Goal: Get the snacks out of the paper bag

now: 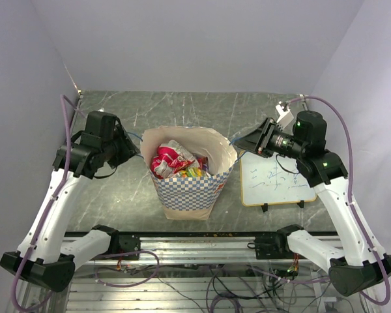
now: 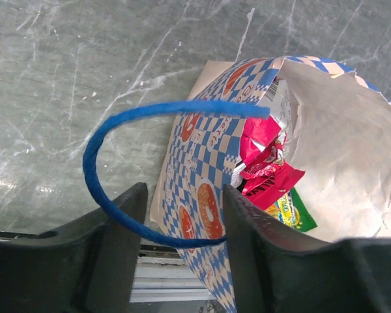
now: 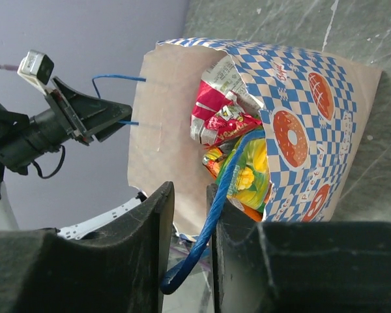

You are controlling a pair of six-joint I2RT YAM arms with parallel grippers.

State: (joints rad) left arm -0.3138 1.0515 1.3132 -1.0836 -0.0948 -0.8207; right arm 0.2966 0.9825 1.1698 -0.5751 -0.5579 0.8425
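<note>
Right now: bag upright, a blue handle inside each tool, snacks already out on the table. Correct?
No: the snacks are still in the bag, none on the table; the top view shows it. Bag upright, a blue handle inside the left tool and the right tool: yes.

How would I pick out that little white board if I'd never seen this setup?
Look at the grey table and find the checkered bag standing near its middle. The board lies flat on the table just right of the bag. It is the only flat white rectangle there, with a pale frame and faint scribbles on it.
</note>
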